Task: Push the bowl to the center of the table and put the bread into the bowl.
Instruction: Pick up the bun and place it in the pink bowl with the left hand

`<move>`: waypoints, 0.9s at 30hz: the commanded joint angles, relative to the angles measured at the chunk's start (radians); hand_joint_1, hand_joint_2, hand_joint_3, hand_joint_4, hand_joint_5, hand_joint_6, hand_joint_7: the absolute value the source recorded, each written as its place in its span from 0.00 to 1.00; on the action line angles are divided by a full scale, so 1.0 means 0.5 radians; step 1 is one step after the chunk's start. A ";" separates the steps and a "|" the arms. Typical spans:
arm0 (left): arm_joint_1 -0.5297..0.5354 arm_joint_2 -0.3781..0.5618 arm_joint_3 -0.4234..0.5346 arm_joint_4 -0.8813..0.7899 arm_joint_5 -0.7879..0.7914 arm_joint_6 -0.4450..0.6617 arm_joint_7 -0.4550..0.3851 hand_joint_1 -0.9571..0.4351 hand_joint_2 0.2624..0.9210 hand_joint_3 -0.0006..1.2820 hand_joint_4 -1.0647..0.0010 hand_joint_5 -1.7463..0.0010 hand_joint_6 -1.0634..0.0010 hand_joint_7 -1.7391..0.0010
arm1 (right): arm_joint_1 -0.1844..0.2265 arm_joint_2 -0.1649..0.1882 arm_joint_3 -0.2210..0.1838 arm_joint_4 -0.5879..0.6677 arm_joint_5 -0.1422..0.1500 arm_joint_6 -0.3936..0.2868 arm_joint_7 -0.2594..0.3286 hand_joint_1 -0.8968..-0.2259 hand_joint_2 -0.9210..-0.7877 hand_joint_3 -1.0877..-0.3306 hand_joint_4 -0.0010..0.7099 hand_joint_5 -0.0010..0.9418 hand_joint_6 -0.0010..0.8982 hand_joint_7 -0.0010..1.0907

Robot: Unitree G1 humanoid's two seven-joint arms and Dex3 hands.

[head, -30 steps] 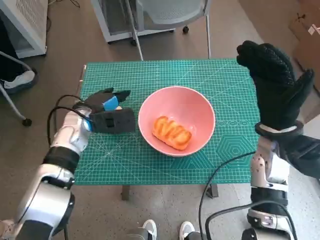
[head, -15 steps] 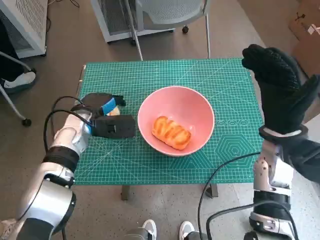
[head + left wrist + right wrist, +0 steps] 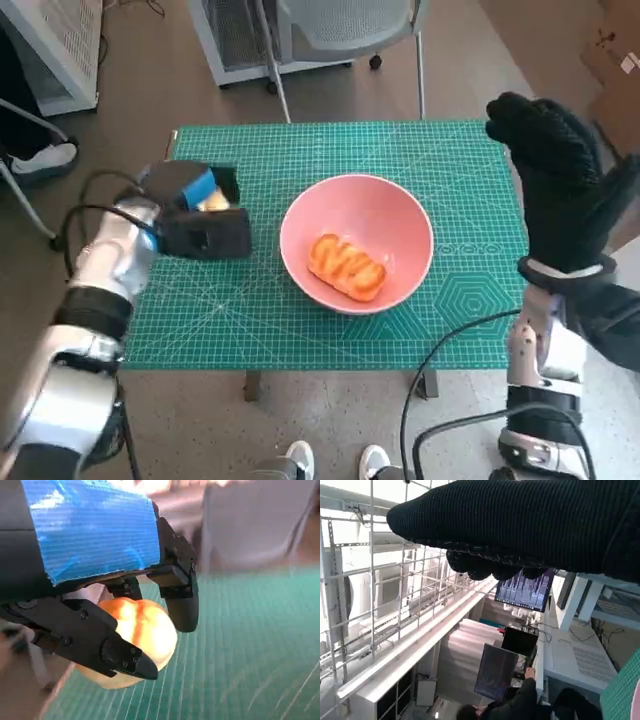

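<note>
Bread [image 3: 346, 267] with orange glaze lies inside the pink bowl [image 3: 408, 214], which sits near the middle of the green desk [image 3: 470, 160]. A second, round bun [image 3: 131, 645] is gripped in the left hand [image 3: 190, 215], its black fingers [image 3: 182, 597] curled around it above the desk's left edge. Well off to the other side, the right hand [image 3: 560, 180] is raised beside the desk's right edge, gloved fingers together and holding nothing.
</note>
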 commanded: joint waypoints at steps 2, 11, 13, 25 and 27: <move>0.205 0.109 0.211 -0.697 -0.105 0.100 -0.081 0.69 1.00 0.06 0.37 0.36 0.42 0.29 | 0.025 0.016 0.017 0.031 -0.019 0.009 -0.017 0.63 0.00 0.72 0.53 0.00 0.48 0.01; 0.385 0.040 0.379 -1.477 -0.125 0.207 -0.131 0.69 1.00 0.04 0.32 0.40 0.40 0.30 | 0.021 0.033 0.027 0.026 -0.004 0.015 -0.008 0.63 0.00 0.72 0.54 0.00 0.48 0.01; 0.402 0.012 0.380 -1.581 -0.130 0.202 -0.140 0.69 1.00 0.03 0.31 0.41 0.39 0.30 | 0.019 0.034 0.027 0.029 0.001 0.017 -0.004 0.63 0.00 0.72 0.54 0.00 0.48 0.01; 0.413 -0.222 0.186 -1.755 -0.135 0.052 -0.229 0.69 1.00 0.03 0.32 0.41 0.39 0.29 | 0.009 0.035 0.030 0.049 0.030 0.014 0.026 0.63 0.00 0.72 0.55 0.01 0.48 0.01; 0.399 -0.257 0.152 -1.713 -0.126 0.025 -0.253 0.69 1.00 0.04 0.32 0.40 0.40 0.29 | 0.011 0.033 0.031 0.049 0.037 0.014 0.031 0.63 0.00 0.72 0.55 0.01 0.48 0.01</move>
